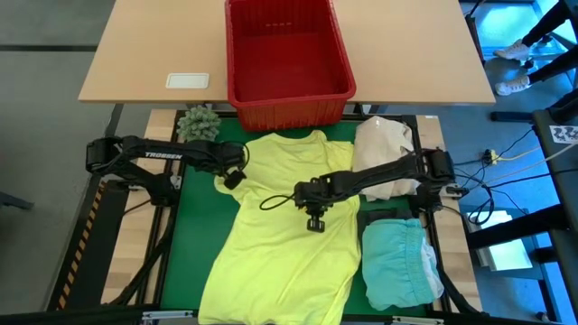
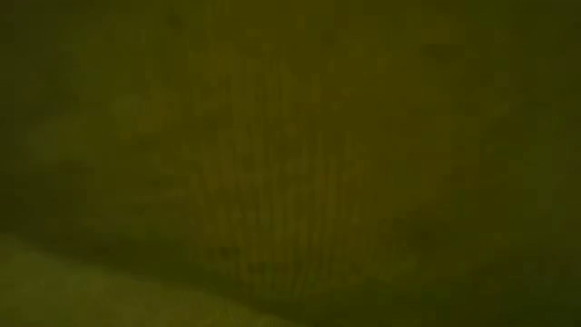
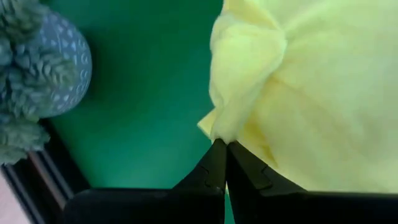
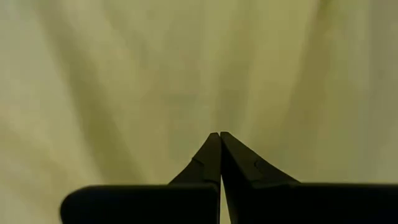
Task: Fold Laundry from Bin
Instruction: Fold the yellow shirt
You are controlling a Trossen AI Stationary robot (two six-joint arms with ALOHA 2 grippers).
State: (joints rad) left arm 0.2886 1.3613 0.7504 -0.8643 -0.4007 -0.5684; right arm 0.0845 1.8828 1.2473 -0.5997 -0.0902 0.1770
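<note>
Lying flat on green mat (image 1: 194, 244): one bright yellow cloth shirt (image 1: 280, 244), collar toward red slotted plastic bin (image 1: 287, 59), long axis running from bin toward mat's near edge. Left gripper (image 3: 222, 144) clamped tight on shirt's sleeve edge at mat's left side. Right gripper (image 1: 314, 225) closed at shirt's middle, fabric pinch not discernible. One folded turquoise garment (image 1: 397, 262) at near right corner; one cream bundle (image 1: 384, 144) beside bin. Bin count: one.

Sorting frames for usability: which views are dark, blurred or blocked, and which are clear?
Low view: dark murky olive, nothing readable, probably covered by cloth. Right wrist view: filled by soft, dim yellow shirt. Left wrist view: bright and sharp on the shirt's pinched edge. High view: evenly lit, red bin clear.
</note>
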